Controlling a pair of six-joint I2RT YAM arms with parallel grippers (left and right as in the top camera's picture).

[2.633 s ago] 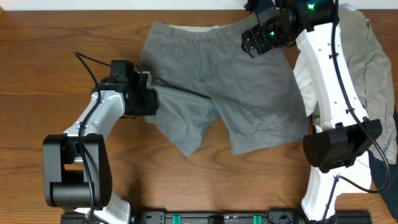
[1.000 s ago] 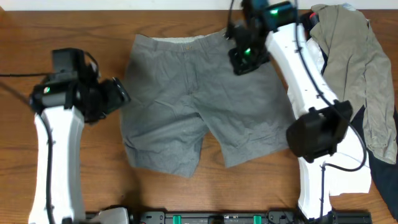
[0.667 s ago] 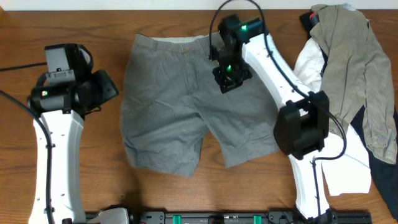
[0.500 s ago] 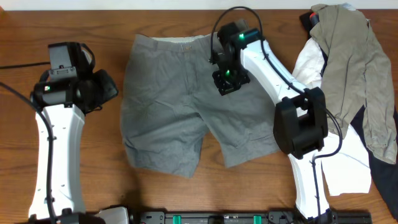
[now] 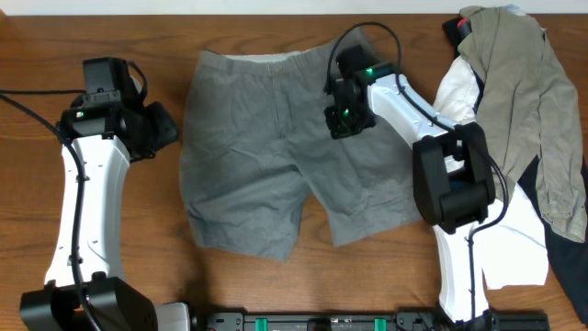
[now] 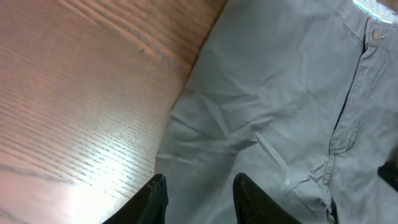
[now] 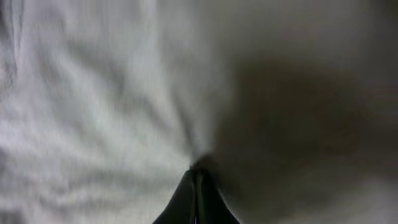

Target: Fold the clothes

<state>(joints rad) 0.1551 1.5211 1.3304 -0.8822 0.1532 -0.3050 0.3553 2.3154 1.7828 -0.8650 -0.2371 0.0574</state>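
The grey shorts [image 5: 276, 156] lie spread flat on the wooden table [image 5: 367, 285], waistband at the far side and both legs toward me. My right gripper [image 5: 345, 124] is shut, its tips pressed onto the upper right of the shorts. In the right wrist view the closed fingertips [image 7: 196, 177] touch grey fabric [image 7: 112, 93], with creases running out from them. My left gripper [image 5: 168, 130] hovers at the shorts' left edge. In the left wrist view it [image 6: 199, 190] stands open over the cloth [image 6: 280, 112], with nothing between the fingers.
A heap of other clothes lies at the right edge: a khaki garment [image 5: 519, 83] on top, white cloth [image 5: 496, 248] under it and navy cloth [image 5: 571, 248] at the far right. Bare wood [image 6: 74, 93] shows left of the shorts.
My right gripper has slid from near the waistband down and left across the shorts, then slightly right. The left gripper's jaws have narrowed. The shorts have shifted left, and their left leg has been spread out.
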